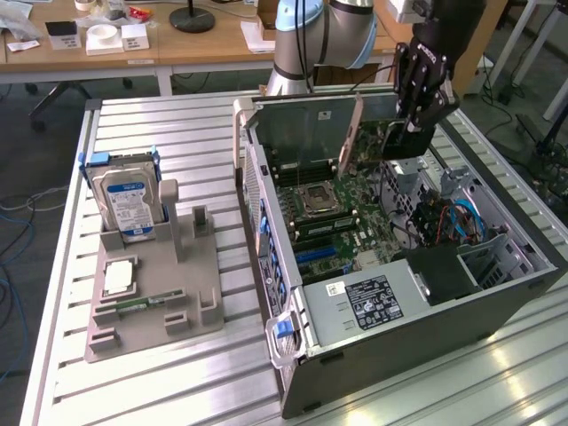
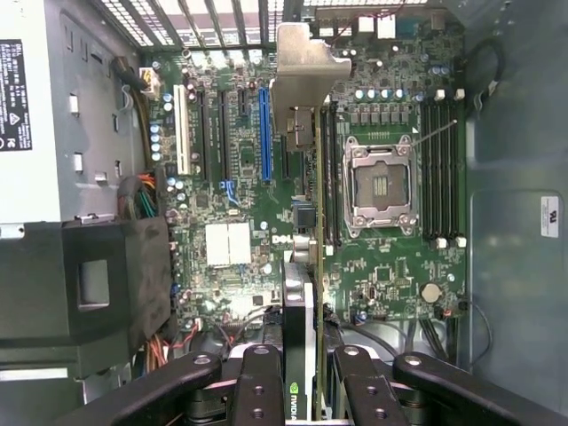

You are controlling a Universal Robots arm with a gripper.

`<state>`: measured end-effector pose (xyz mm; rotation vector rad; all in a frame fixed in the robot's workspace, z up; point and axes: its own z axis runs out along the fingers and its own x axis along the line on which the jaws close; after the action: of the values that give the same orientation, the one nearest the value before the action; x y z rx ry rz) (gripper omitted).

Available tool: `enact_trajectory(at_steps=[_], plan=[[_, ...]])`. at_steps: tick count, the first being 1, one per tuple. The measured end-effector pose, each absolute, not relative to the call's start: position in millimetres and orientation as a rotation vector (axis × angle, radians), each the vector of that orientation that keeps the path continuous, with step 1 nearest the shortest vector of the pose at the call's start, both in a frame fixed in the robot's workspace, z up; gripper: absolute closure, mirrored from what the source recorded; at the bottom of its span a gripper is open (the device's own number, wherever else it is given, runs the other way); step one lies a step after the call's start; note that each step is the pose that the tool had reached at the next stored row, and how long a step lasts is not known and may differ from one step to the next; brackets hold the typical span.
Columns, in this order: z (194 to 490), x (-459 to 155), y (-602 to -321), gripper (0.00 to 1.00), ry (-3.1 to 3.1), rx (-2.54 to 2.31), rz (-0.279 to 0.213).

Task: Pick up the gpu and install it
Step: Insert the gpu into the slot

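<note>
The gpu [image 2: 302, 80] is seen edge-on in the wrist view, a thin card with a silver end bracket and a dark face. My gripper [image 2: 303, 377] is shut on it, one finger [image 2: 257, 382] on each side. The card hangs over the green motherboard [image 2: 222, 195], between the blue slot [image 2: 264, 133] and the CPU socket [image 2: 380, 182]. In the exterior view my gripper [image 1: 413, 124] reaches down into the open computer case [image 1: 399, 319] at its far end, with the gpu [image 1: 395, 142] under the fingers. I cannot tell whether the card touches a slot.
The case lies on its side on a slatted metal table [image 1: 177, 133], side panel [image 1: 302, 124] off. A grey fixture [image 1: 186, 293] at the exterior view's left holds a hard drive [image 1: 124, 200], a CPU [image 1: 120, 277] and a memory stick [image 1: 142, 304]. Cables [image 1: 453, 222] fill the case's right.
</note>
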<state>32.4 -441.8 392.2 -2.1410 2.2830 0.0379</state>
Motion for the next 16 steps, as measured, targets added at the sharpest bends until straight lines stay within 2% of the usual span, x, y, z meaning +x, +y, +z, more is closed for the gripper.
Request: enact_trajectory(at_steps=[16], plan=[[385.9, 30.3, -441.8, 0.73, 2.283, -2.141, 0.038]])
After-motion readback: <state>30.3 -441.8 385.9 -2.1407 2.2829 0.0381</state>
